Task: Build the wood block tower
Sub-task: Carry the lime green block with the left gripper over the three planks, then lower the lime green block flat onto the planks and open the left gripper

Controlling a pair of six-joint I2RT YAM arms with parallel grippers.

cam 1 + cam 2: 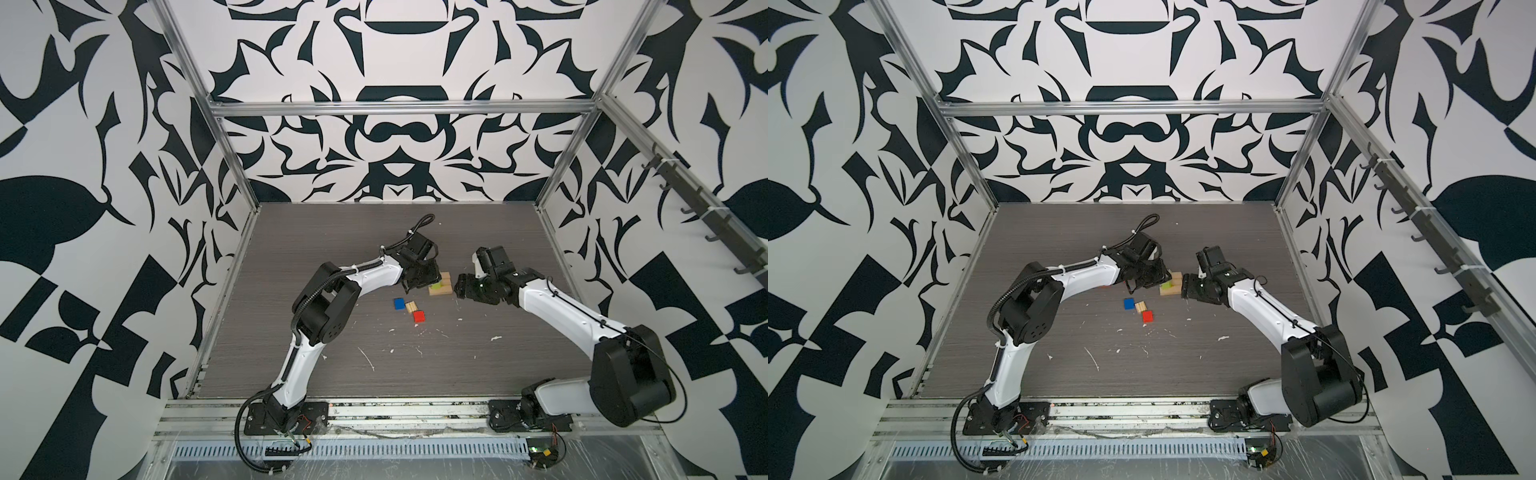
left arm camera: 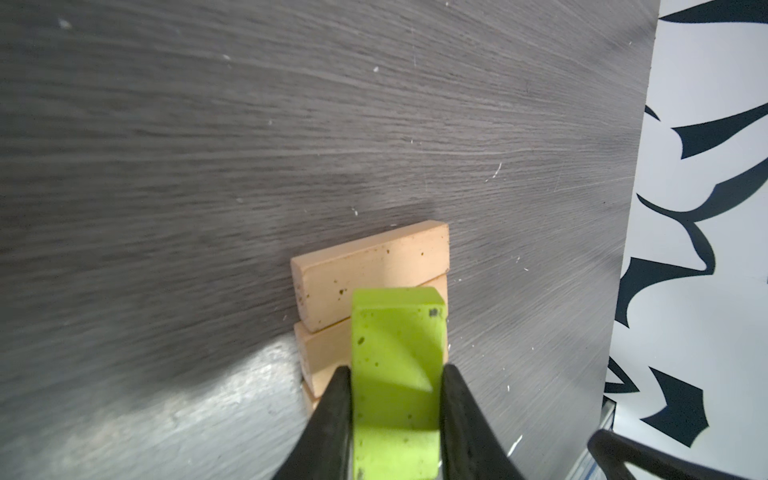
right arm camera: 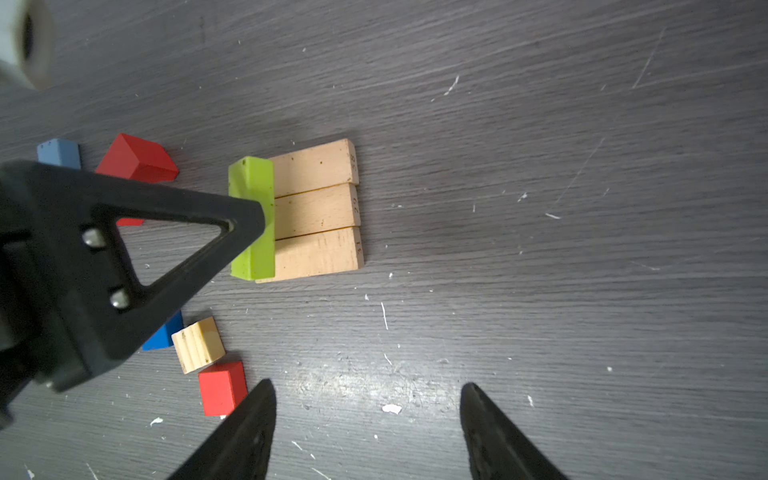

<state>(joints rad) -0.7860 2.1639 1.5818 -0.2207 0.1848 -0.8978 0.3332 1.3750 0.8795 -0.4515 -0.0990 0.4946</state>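
Three plain tan planks (image 3: 316,208) lie side by side on the dark table as a flat base (image 1: 444,289), seen in both top views (image 1: 1173,291). A lime green plank (image 3: 253,216) sits crosswise over one end of them, and my left gripper (image 2: 397,370) is shut on it, one black finger (image 3: 187,232) on each long side. I cannot tell whether the green plank (image 1: 436,286) rests on the base or hangs just above it. Just right of the base, my right gripper (image 3: 368,388) stands open with only bare table between its fingers.
A blue cube (image 1: 399,304), a tan cube (image 1: 411,306) and a red cube (image 1: 419,316) lie loose in front of the base. A red block (image 3: 137,160) and a pale blue block (image 3: 58,151) lie beyond the left gripper. Patterned walls with metal rails (image 1: 399,109) enclose the table.
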